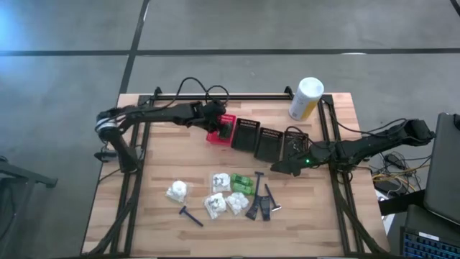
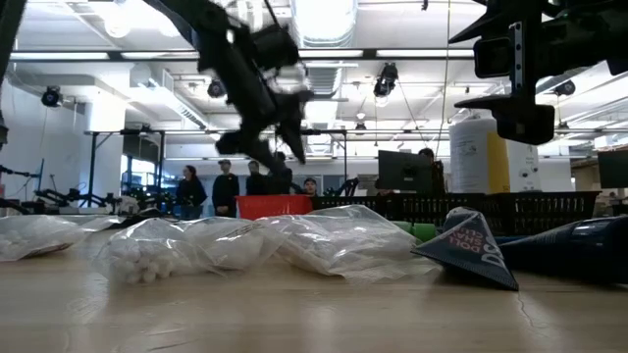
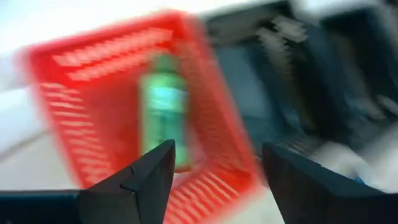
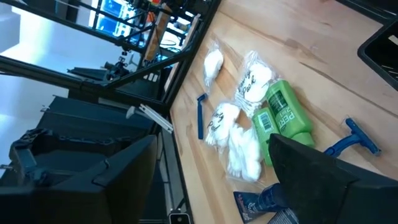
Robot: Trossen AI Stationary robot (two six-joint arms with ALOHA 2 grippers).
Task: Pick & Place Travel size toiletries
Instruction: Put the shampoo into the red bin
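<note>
The left pincer (image 3: 214, 177) hangs over the red basket (image 1: 219, 129), fingers spread wide and empty; a green bottle (image 3: 165, 109) lies inside. The right pincer (image 1: 282, 167) hovers open, holding nothing, near the toiletries (image 1: 230, 193) on the bench (image 1: 154, 180).

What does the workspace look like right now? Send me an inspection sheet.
Surface: wooden table, bare at the left.
Job's things: one green bottle in the red basket; pouches, green bottles and razors near the front edge.
Clutter: white-and-yellow canister at the back; black baskets.
Claws: left claw open above the red basket; right claw open, empty, beside the black baskets.
Cables: black cable looped at the back edge.
Surroundings: people standing far behind.
</note>
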